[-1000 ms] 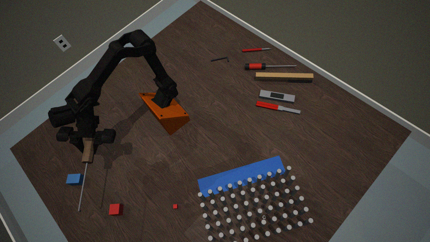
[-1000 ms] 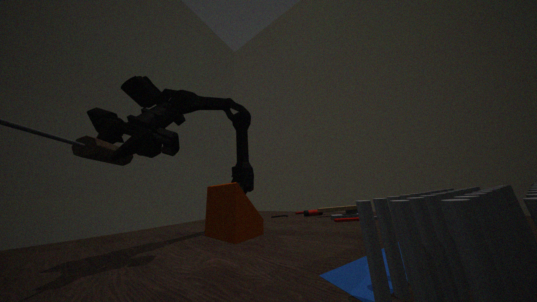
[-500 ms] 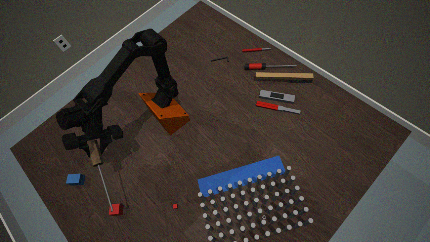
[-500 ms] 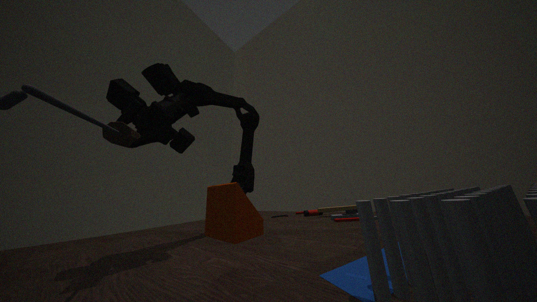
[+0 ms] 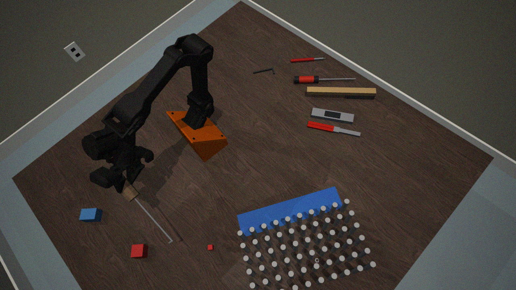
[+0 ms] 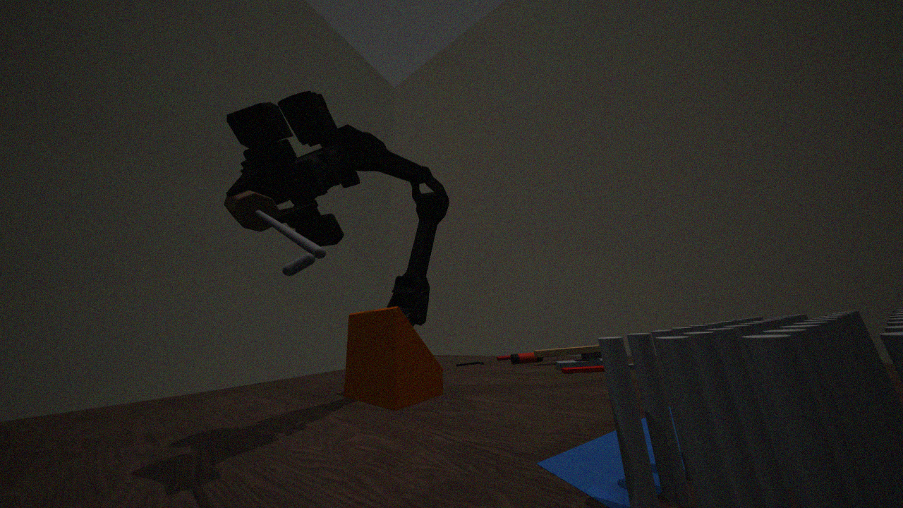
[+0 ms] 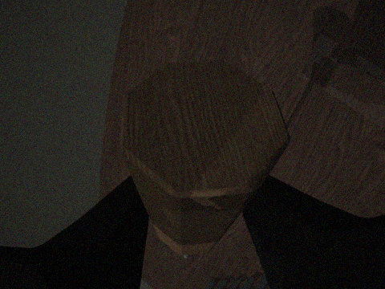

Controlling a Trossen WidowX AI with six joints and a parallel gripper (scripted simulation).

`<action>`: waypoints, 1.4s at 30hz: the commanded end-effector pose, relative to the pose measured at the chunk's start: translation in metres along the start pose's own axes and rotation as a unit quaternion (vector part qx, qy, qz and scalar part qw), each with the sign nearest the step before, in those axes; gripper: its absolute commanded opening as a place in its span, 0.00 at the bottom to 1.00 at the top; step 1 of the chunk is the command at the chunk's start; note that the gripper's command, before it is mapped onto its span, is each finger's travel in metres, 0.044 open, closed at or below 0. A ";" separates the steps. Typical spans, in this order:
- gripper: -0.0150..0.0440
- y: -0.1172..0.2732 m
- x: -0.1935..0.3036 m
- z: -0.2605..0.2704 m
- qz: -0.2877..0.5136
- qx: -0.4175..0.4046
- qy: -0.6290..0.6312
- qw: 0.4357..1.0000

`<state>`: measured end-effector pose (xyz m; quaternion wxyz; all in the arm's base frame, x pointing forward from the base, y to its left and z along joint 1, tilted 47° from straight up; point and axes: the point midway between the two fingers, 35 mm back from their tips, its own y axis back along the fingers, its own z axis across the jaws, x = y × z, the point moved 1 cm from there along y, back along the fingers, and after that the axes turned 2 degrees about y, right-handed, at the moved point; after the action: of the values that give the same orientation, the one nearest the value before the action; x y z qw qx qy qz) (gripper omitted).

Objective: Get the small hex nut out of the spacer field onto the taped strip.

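Note:
My gripper (image 5: 127,184) is shut on the wooden handle of a hook tool (image 5: 130,193) (image 6: 252,210) (image 7: 204,128) and holds it well above the table. The tool's thin metal rod (image 5: 153,219) (image 6: 290,233) points away from the hand, with a short bent tip (image 5: 170,241) (image 6: 298,264). The hex nut (image 5: 316,259) lies deep among the standing grey spacers (image 5: 287,219) (image 6: 621,404). The blue taped strip (image 5: 288,207) (image 6: 583,459) lies along the field's edge on the arm's side. In the wrist view the handle's end hides most of what lies beyond.
A blue block (image 5: 88,214), a red block (image 5: 137,250) and a small red cube (image 5: 210,247) lie left of the field. The orange arm base (image 5: 211,148) (image 6: 385,360) is behind. A hex key (image 5: 263,70), screwdriver (image 5: 306,79), wooden bar (image 5: 340,90) and red-handled knife (image 5: 320,126) lie far back.

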<state>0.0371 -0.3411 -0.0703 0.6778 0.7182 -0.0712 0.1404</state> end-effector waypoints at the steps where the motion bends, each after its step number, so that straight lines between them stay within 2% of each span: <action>1: 0.25 0.007 0.015 0.002 0.004 -0.007 0.070 0.998; 11: 0.25 0.018 0.049 0.003 0.006 -0.017 0.241 0.970; 21: 0.25 0.029 0.083 0.000 0.007 -0.027 0.403 0.915; 31: 0.25 0.040 0.118 -0.007 0.007 -0.038 0.555 0.831; 42: 0.25 0.052 0.154 -0.019 0.006 -0.051 0.702 0.710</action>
<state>0.1584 -0.3164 0.0179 0.5840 0.4128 0.3865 0.5824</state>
